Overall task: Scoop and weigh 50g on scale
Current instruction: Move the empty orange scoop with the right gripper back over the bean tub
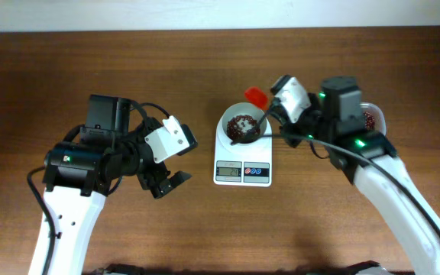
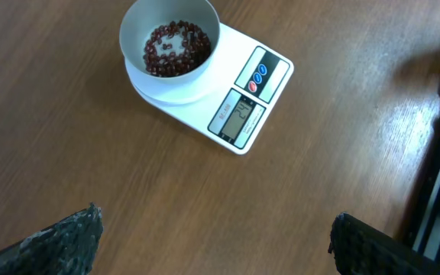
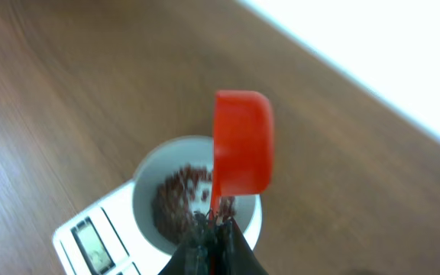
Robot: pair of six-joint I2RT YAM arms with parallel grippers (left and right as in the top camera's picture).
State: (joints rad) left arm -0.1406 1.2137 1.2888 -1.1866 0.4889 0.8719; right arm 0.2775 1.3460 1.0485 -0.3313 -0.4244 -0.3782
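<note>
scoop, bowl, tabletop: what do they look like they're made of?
scoop: likely plastic; smooth, uniform red-orange with a soft sheen.
bowl: smooth matte white; plastic or ceramic, can't tell from the look.
table: wood or wood-look laminate; brown grain streaks, slight gloss.

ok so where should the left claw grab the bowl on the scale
Probably its rim on the left side, from above, pinching the wall: the bowl stands upright and open, and the scoop hangs over its right edge.
</note>
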